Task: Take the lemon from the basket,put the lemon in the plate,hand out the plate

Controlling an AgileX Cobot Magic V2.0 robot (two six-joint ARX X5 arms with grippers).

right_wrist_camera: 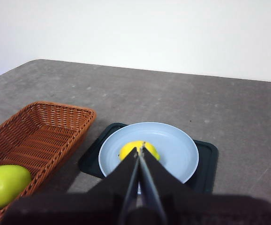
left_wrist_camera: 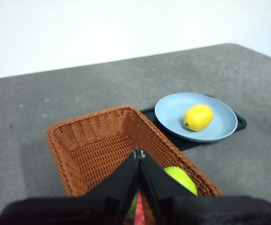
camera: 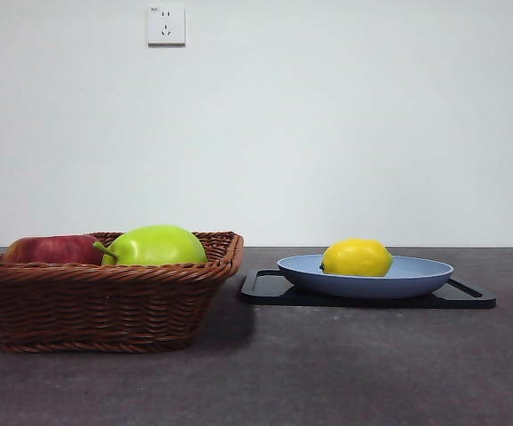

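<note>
Resting in the plate [camera: 416, 277], the lemon [camera: 356, 257] lies free.
I see my right gripper [right_wrist_camera: 139, 151] above it, pressed together, holding nothing; left gripper [left_wrist_camera: 139, 153] likewise over the basket [left_wrist_camera: 98, 136].

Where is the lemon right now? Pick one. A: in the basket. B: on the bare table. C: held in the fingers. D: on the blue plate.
D: the lemon lies on the blue plate, which sits on the black tray, apart from the basket.
</note>
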